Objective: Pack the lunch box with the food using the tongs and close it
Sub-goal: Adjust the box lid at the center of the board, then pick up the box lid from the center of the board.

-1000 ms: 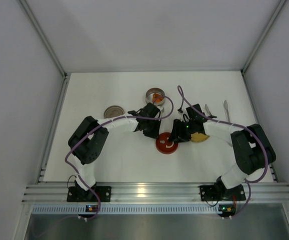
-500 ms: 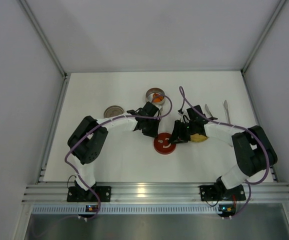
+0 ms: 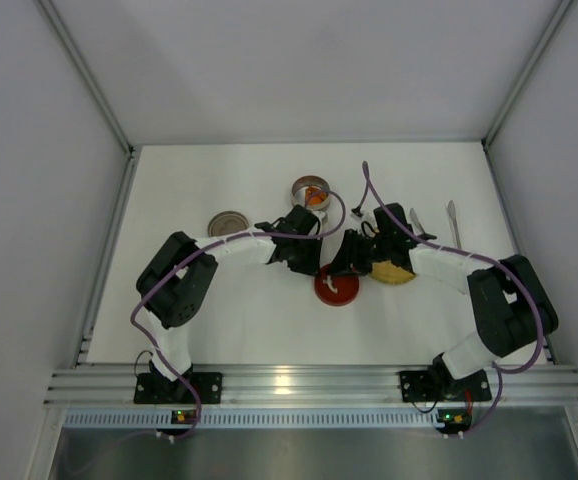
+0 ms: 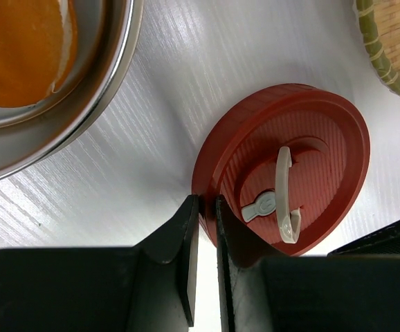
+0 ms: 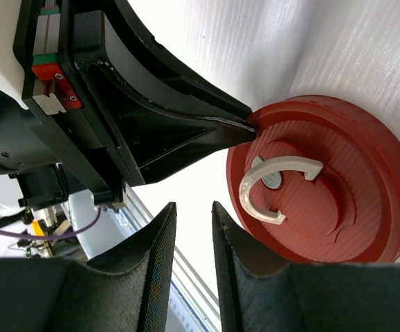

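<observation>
Right hand (image 5: 193, 207) farther back; red lid (image 4: 311, 138) seemingly in left hand (image 4: 205, 204)

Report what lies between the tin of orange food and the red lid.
Only bare white table lies between the tin and the red lid, as the left wrist view shows.

Tin (image 4: 113, 83) and food (image 4: 16, 48) partly off-frame.

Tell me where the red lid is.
In the top view the red lid lies centrally, just left of the yellow woven plate, below the open tin.
</observation>
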`<state>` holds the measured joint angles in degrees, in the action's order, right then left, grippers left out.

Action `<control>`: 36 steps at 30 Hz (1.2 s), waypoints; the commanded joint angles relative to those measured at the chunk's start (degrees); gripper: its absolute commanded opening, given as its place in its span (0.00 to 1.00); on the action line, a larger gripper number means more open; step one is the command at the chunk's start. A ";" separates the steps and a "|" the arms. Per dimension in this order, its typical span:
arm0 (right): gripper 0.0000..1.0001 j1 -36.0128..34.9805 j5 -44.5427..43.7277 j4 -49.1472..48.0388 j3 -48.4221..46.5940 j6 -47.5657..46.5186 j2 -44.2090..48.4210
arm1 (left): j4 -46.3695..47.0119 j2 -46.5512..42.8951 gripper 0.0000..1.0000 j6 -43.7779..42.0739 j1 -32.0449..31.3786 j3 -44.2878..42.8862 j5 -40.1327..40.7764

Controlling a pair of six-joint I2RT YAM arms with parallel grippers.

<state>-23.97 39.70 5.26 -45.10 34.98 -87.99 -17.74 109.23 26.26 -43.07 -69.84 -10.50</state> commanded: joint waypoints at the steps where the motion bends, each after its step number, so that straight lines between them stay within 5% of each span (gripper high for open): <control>1: 0.27 -0.99 1.25 -3.77 -2.36 -0.26 0.27 | -0.54 -0.24 0.00 0.37 -0.17 2.26 1.36; 3: 0.27 -0.91 0.82 -1.67 -2.97 -2.10 2.11 | -0.55 -1.64 0.03 0.28 0.26 2.69 1.71; 7: 0.29 0.76 0.29 3.61 -4.64 -6.41 5.80 | -0.02 -6.30 0.30 0.02 2.80 4.36 1.19; 10: 0.29 5.05 0.29 7.12 -5.61 -8.26 7.56 | 0.07 -9.99 0.38 -0.33 4.57 6.21 0.05; 15: 0.33 10.69 0.46 11.61 -6.31 -11.68 11.34 | -0.10 -17.11 0.67 -2.70 4.93 6.83 -0.22; 23: 0.48 22.55 1.95 15.31 -9.12 -12.13 13.63 | -5.91 -18.27 0.67 -4.37 1.68 4.71 -3.82; 36: 0.52 25.72 2.66 14.34 -8.51 -9.93 16.00 | -5.47 -7.46 0.61 -1.39 -1.58 -0.82 -8.57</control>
<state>0.93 41.19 18.57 -51.64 24.64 -73.95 -23.00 100.77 23.33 -44.80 -67.88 -17.08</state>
